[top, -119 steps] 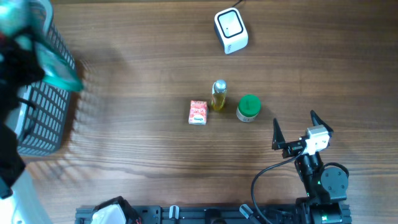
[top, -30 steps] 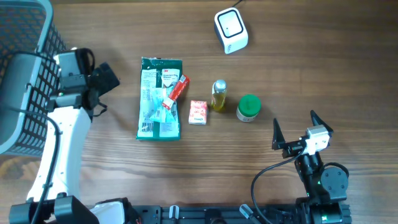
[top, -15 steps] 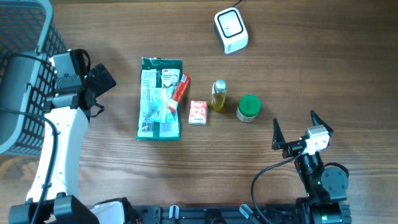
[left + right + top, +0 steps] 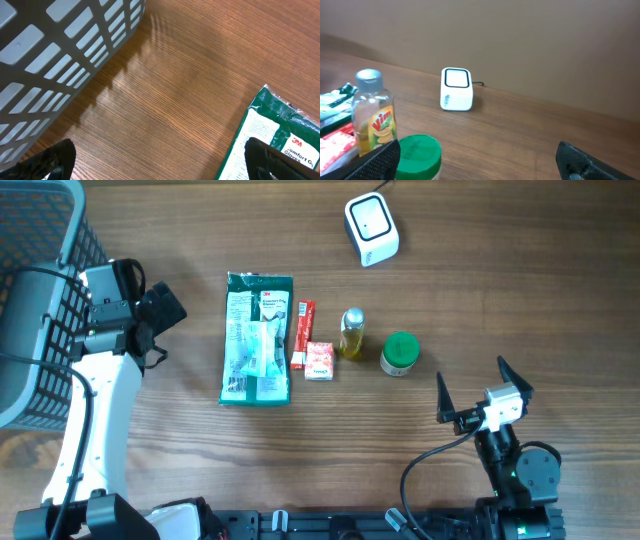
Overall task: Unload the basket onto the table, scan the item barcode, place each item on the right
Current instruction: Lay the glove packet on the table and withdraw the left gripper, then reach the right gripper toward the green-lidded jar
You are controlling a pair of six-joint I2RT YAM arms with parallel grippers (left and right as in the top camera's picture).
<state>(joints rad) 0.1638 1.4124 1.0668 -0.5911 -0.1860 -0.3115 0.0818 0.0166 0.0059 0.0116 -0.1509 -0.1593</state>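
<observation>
Several items lie in a row mid-table: a green glove pack (image 4: 256, 338), a thin red stick pack (image 4: 301, 333), a small pink box (image 4: 319, 360), a yellow bottle (image 4: 351, 333) and a green-lidded jar (image 4: 399, 353). The white barcode scanner (image 4: 371, 229) stands at the far edge, also seen in the right wrist view (image 4: 456, 89). My left gripper (image 4: 163, 310) hangs open left of the glove pack (image 4: 280, 135), holding nothing. My right gripper (image 4: 472, 377) stands open near the front right, empty, facing the jar (image 4: 418, 152) and bottle (image 4: 374, 115).
A grey plastic basket (image 4: 30, 300) fills the far left corner, close behind the left arm; its wall (image 4: 50, 60) shows in the left wrist view. A cable runs from the scanner off the far edge.
The red stick pack has slid off the glove pack and now lies flat on the table between it and the pink box. Both grippers stay open and almost still.
</observation>
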